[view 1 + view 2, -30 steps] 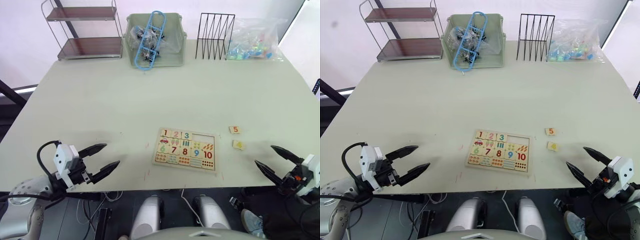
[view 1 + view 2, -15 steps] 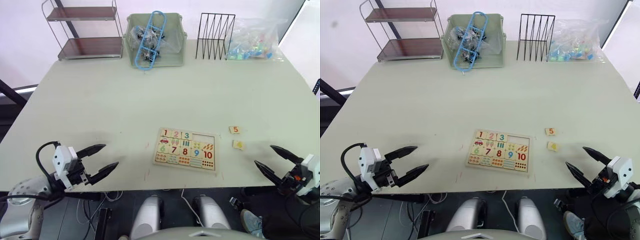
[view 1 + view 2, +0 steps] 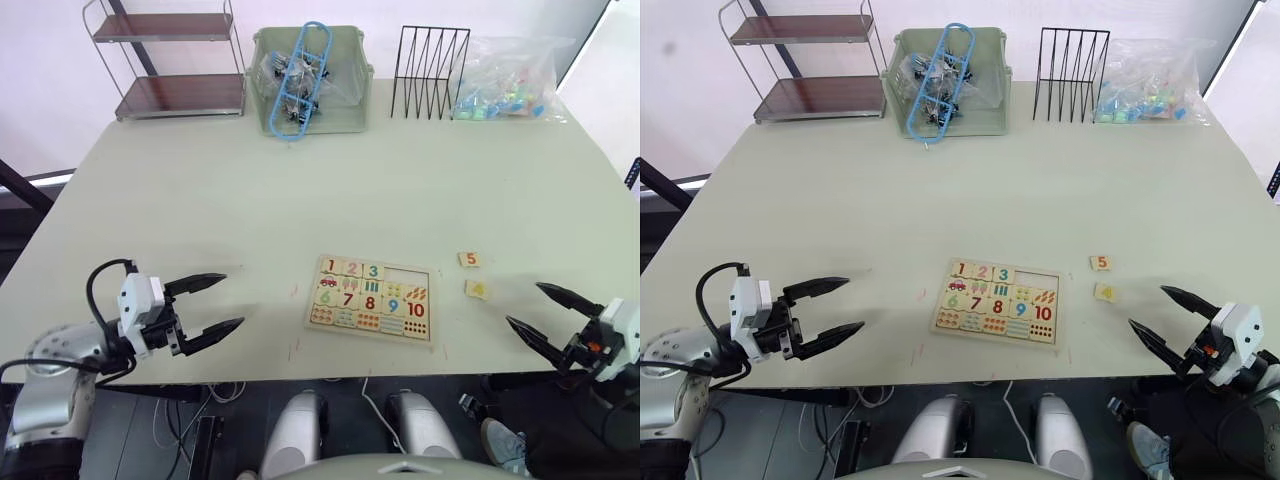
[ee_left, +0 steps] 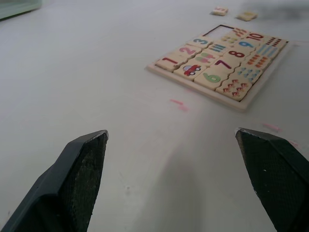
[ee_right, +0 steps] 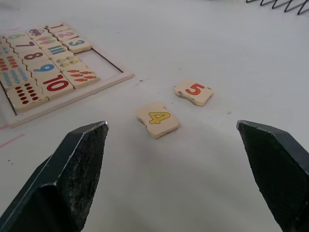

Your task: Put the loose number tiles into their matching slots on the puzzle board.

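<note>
Tiles 4 and 5 lie loose on the desk right of the board, nearest the right hand; both it and the left hand hang open, empty.

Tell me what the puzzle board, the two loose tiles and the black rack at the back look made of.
Puzzle board: pale wood, matte, by its light tan faces and raised rim. 4 tile and 5 tile: likely the same wood, printed digits, visible edge thickness. Rack: thin black wire, probably coated metal; the finish can't be confirmed.
</note>
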You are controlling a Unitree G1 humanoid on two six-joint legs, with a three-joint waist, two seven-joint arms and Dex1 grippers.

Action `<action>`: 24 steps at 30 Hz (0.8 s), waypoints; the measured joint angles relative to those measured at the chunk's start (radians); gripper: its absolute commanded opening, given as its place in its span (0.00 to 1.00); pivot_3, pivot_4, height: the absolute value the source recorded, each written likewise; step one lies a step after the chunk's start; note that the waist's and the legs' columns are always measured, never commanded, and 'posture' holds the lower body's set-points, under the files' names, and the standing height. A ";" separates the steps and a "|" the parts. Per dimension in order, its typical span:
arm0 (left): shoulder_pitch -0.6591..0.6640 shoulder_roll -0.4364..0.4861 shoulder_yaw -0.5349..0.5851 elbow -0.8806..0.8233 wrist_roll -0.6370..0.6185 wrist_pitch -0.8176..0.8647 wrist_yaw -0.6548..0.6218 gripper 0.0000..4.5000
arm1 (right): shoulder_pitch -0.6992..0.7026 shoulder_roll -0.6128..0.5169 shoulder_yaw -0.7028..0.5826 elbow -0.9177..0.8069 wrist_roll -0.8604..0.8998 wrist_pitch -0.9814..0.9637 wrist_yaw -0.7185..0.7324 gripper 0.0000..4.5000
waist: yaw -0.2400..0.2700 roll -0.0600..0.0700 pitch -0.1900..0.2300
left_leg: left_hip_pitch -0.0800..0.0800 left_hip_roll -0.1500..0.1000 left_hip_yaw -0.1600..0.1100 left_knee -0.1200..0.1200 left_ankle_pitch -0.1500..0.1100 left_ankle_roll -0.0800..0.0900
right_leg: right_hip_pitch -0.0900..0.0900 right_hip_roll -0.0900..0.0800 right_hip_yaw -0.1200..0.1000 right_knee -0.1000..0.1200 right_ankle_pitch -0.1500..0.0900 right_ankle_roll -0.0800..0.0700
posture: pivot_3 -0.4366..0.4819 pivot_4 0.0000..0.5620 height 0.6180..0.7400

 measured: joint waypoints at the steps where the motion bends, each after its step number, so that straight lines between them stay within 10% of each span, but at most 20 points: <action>1: -0.016 0.002 -0.005 0.001 -0.004 0.005 -0.016 1.00 | -0.014 -0.007 0.006 0.003 -0.006 0.000 0.006 0.99 | 0.000 0.000 0.000 | 0.000 0.000 0.000 0.000 0.000 0.000 | 0.000 0.000 0.000 0.000 0.000 0.000 | 0.48 0.27 1.00; 24: -0.205 0.083 -0.160 0.028 -0.095 0.038 -0.243 1.00 | -0.360 -0.151 0.303 0.219 -0.191 0.077 0.142 0.99 | -0.001 0.000 0.000 | -0.001 0.000 -0.001 0.000 0.000 0.000 | 0.000 0.001 0.000 0.001 0.000 0.000 | 0.48 0.27 1.00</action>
